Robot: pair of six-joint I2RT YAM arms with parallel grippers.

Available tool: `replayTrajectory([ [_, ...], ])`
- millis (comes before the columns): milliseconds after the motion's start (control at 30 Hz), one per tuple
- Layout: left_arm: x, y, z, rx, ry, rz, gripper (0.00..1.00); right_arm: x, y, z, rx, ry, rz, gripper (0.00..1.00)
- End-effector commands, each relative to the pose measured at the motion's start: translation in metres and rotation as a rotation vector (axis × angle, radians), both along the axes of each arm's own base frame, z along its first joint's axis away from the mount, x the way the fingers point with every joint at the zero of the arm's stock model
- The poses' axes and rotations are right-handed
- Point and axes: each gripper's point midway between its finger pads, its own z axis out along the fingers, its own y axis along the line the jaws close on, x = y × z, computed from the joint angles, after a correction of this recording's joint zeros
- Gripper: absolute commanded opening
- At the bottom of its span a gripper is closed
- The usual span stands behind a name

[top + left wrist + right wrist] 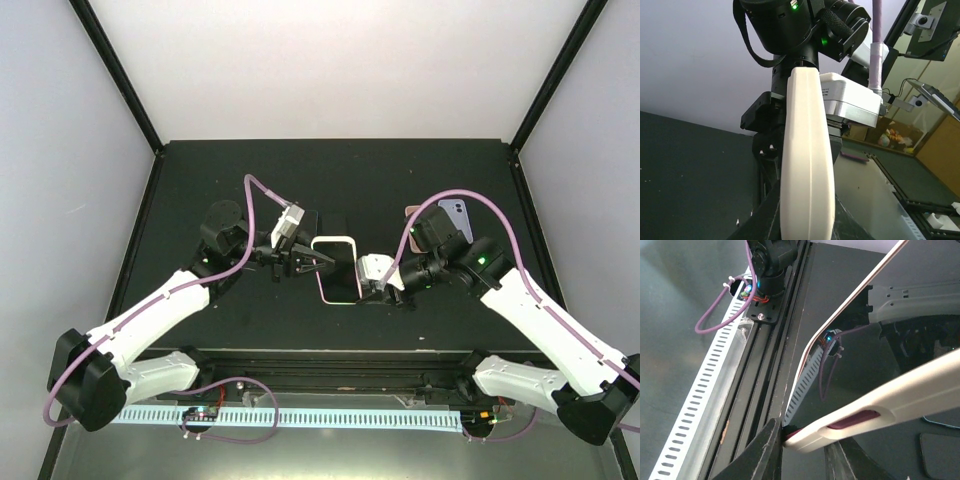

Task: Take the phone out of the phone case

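Observation:
The phone (337,270), dark screen up, sits in a cream-white phone case (350,243) at the table's middle, held between both grippers. My left gripper (306,262) is shut on the case's left edge. In the left wrist view the case edge (807,175) fills the space between my dark fingers (765,212). My right gripper (372,281) is shut on the case's near right corner. In the right wrist view the cream case rim (900,400), with a maroon side button showing in its cut-out, lies between my fingers (767,450). The glossy screen (865,365) reflects the arm.
A lilac phone (455,216) and a pinkish one (412,212) lie at the back right, behind my right arm. A dark flat phone (335,224) lies just behind the held phone. The black frame rail and white slotted cable duct (300,417) run along the near edge.

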Motion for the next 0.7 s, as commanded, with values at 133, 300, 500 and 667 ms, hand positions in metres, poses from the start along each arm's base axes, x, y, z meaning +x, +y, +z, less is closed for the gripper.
replayTrajectory([
  [133,-0.027,0.003,0.041,-0.074,-0.084,-0.103,0.02,0.028,-0.006,-0.012,-0.096,-0.197,-0.023,0.25],
  [300,-0.031,0.002,0.041,-0.073,-0.083,-0.116,0.02,0.038,-0.007,-0.011,-0.118,-0.255,-0.032,0.27],
  [500,-0.034,0.001,0.041,-0.069,-0.079,-0.129,0.02,0.05,-0.01,-0.008,-0.162,-0.334,-0.042,0.28],
  [667,-0.036,-0.001,0.04,-0.065,-0.074,-0.14,0.02,0.062,-0.015,-0.004,-0.203,-0.41,-0.056,0.29],
])
